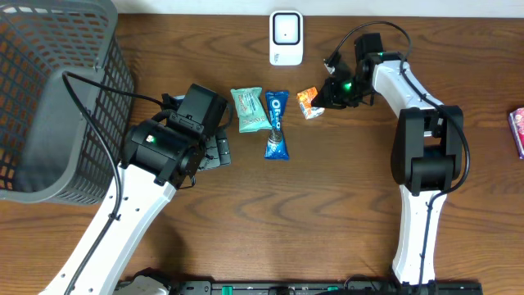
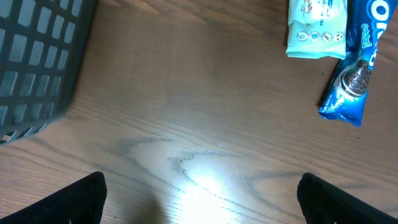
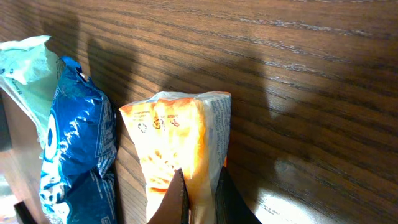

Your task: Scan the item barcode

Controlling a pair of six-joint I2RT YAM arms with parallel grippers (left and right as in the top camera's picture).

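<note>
Grasp made, scan not yet done: the right gripper (image 3: 200,194) has its jaws pinched on the orange snack packet (image 3: 177,134) near the white scanner (image 1: 286,37), while the left gripper (image 2: 202,205) holds its jaws wide and empty.

A wooden counter (image 1: 327,205) holds a gray basket (image 1: 49,98) at left and a white scanner (image 1: 286,37) at the back. A green packet (image 1: 249,110), blue packet (image 1: 277,125) and orange packet (image 1: 308,103) are grouped near its middle.
</note>
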